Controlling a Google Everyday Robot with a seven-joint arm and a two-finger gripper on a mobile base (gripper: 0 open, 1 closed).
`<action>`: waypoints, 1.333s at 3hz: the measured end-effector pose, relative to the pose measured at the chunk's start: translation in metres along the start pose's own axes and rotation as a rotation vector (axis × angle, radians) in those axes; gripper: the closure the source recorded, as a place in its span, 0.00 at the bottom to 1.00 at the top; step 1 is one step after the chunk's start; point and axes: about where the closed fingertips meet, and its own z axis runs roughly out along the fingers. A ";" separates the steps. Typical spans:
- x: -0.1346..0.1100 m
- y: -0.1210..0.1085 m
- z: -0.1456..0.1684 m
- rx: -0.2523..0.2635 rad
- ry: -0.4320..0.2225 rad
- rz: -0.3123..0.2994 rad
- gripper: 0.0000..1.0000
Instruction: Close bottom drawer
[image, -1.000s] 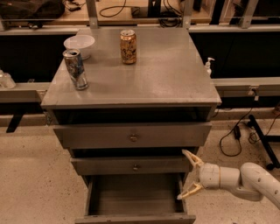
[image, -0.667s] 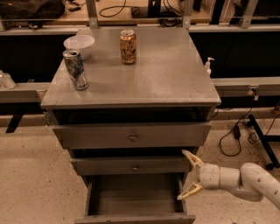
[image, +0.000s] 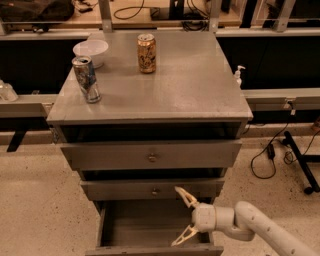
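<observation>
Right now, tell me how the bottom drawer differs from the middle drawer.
The bottom drawer is pulled far out, its box showing; the middle drawer sits nearly pushed in. The bottom drawer is narrower than the middle drawer. The open gripper hangs over the bottom drawer's box, not the middle drawer. Both are grey.

Table: grey, scuffed top; it carries a bowl and two cans.
White bowl: back left of the top.
Silver-blue can: upright, just in front of the bowl.
Gold can: upright, right of the bowl, apart from it.
Widest drawer: brass knob at centre.
Mid drawer: brass knob, just below.
Pump bottle: on the ledge beside the table's right edge.
Black cables: looped on the speckled floor, right.
My end effector: below the mid drawer, fingers spread.
</observation>
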 end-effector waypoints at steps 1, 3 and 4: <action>0.010 0.012 0.011 -0.003 -0.027 -0.022 0.00; 0.043 0.036 0.048 -0.039 -0.038 0.026 0.18; 0.083 0.070 0.073 -0.045 0.007 0.085 0.42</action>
